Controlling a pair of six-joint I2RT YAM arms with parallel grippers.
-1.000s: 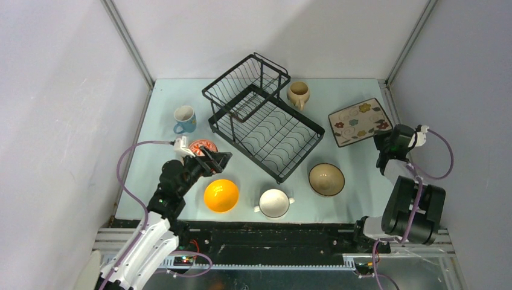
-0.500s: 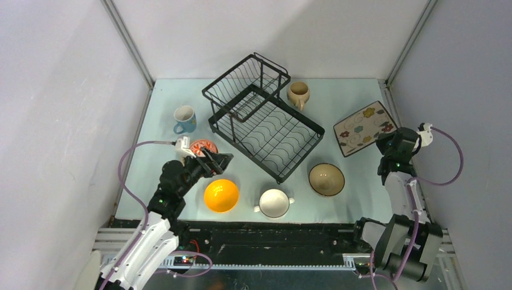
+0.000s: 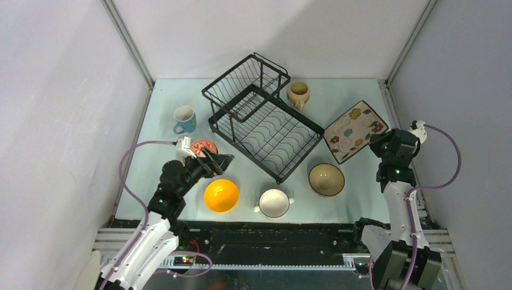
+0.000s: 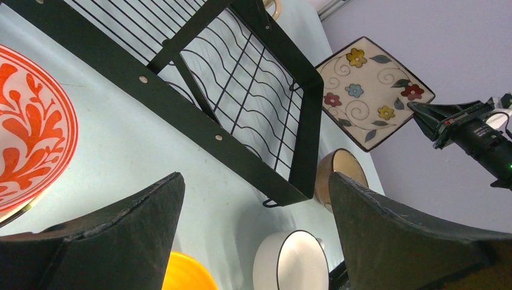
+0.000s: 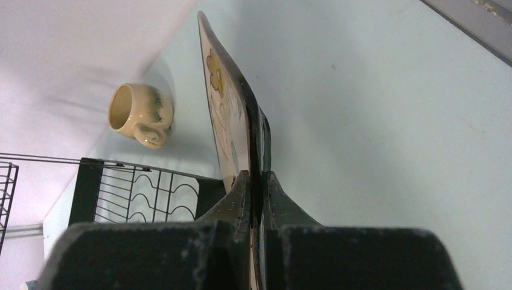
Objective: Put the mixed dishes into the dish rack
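Observation:
My right gripper (image 3: 381, 144) is shut on a corner of the square floral plate (image 3: 353, 131), which hangs tilted above the table just right of the black dish rack (image 3: 265, 124). The right wrist view shows the plate (image 5: 232, 109) edge-on, pinched between the fingers (image 5: 241, 193). My left gripper (image 3: 218, 162) hovers open and empty between the red-patterned bowl (image 3: 203, 147) and the orange-yellow bowl (image 3: 221, 195). On the table stand the white two-handled bowl (image 3: 274, 203), the tan bowl (image 3: 326, 179), the blue mug (image 3: 185, 119) and the beige mug (image 3: 298, 94).
The rack's raised basket section (image 3: 244, 84) faces the back left; its slotted tray (image 4: 241, 103) reaches toward the tan bowl. Grey walls enclose the table on three sides. Purple cables loop off both wrists.
The right arm has lifted the floral plate off the table, tilted it and carried it left toward the rack. The left arm has hardly moved.

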